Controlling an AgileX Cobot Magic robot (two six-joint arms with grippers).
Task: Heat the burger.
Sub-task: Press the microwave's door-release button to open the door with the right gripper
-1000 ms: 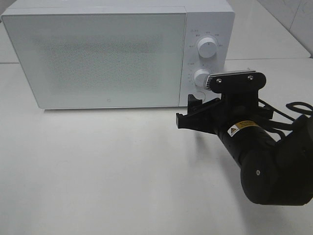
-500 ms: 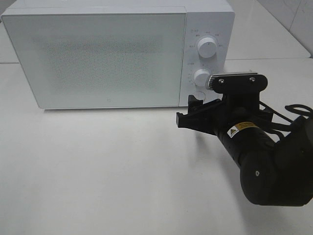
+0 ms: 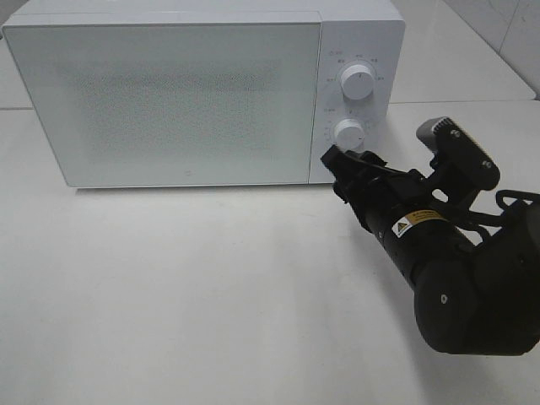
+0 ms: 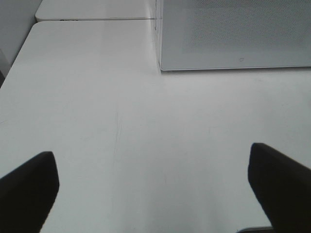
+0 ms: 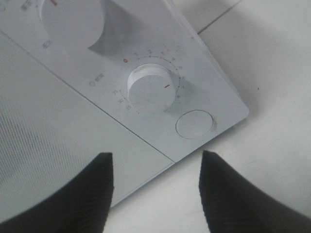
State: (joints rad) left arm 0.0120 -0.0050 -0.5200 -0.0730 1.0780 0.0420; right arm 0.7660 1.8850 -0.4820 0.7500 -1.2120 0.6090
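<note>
Fingers of the right gripper stood apart and empty just before the microwave's lower knob, nearer it than the wide-open left gripper, while the burger was nowhere in view, probably inside, behind the closed door beside that knob

White microwave with grey-speckled door, red-marked white knob, black fingers, white table.

High camera faces the microwave front; both wrist cameras share it.
</note>
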